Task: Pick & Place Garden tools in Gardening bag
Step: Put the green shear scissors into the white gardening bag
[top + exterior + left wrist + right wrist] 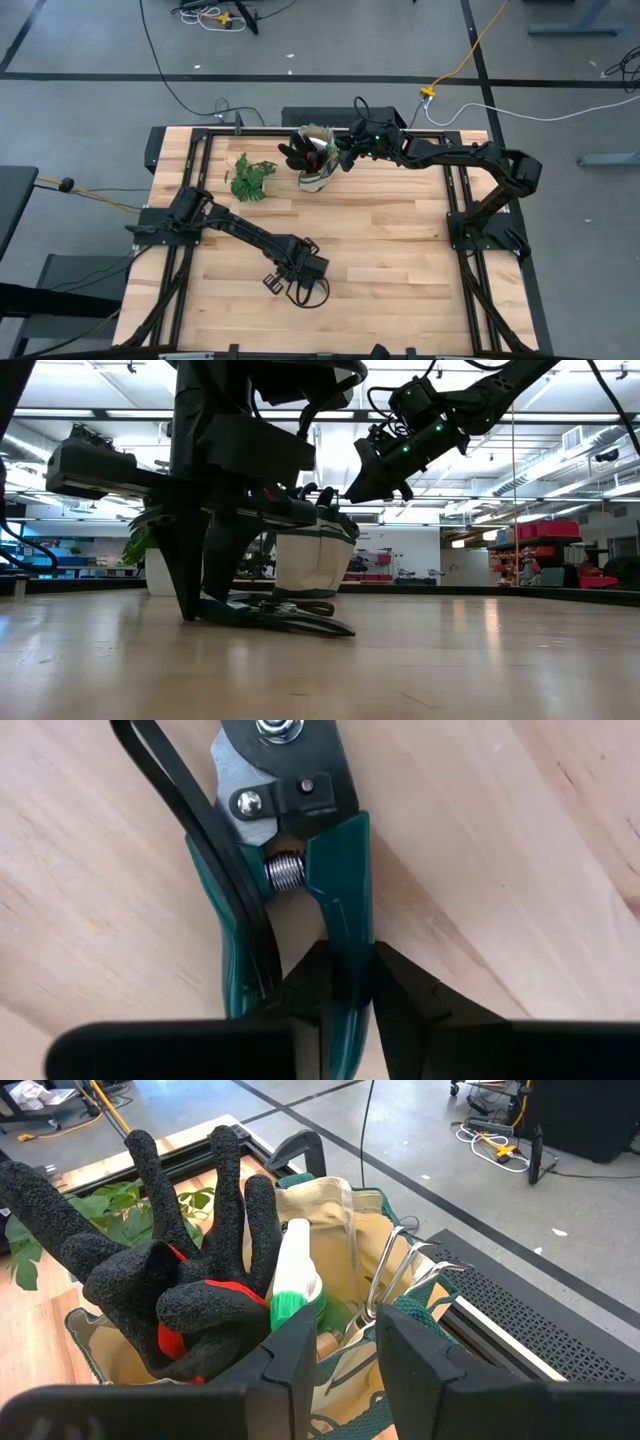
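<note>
Lying flat on the surface well apart from the gardening bag (pixel 317 168), pruning shears (pixel 300 910) run lengthwise between the left gripper (pixel 348 995), clenched around one green handle, while right gripper (pixel 345 1348), slightly parted and empty, hovers over the bag.

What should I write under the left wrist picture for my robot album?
The left hand closes its fingers on one green handle of the pruning shears lying on the wooden table.
</note>
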{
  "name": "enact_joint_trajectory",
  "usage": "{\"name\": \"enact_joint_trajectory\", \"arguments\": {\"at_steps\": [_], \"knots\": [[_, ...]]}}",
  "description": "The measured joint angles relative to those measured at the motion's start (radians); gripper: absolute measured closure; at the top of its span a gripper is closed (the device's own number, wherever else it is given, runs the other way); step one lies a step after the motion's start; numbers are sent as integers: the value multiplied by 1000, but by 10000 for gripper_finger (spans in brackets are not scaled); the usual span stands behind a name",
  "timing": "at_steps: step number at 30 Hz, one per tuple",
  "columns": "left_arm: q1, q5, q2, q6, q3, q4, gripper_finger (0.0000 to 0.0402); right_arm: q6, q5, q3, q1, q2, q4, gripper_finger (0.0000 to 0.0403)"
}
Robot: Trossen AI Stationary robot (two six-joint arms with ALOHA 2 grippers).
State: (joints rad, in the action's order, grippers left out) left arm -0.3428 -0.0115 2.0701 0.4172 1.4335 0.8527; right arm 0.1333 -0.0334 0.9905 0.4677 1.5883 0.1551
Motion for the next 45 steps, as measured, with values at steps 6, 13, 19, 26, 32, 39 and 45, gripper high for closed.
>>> {"name": "enact_joint_trajectory", "arguments": {"at_steps": [6, 13, 19, 26, 32, 39, 45], "knots": [[-1, -24, -26, -61, -3, 26, 347, 0, 0, 0, 0, 0, -1, 295], [-2, -67, -84, -127, -1, 38, 347, -3, 0, 0, 0, 0, -9, 295], [-2, -75, -149, -145, -1, 48, 347, -10, 0, 0, 0, 0, -8, 295], [6, -70, -279, -145, -2, 52, 347, -10, 0, 0, 0, 0, -8, 295], [37, -31, -416, -146, -2, 49, 347, -11, 0, 0, 0, 0, -8, 295], [85, -18, -535, -152, -2, 23, 347, -11, 0, 0, 0, 0, -8, 295], [137, 12, -593, -148, -2, 37, 347, -11, 0, 0, 0, 0, -8, 295]]}}
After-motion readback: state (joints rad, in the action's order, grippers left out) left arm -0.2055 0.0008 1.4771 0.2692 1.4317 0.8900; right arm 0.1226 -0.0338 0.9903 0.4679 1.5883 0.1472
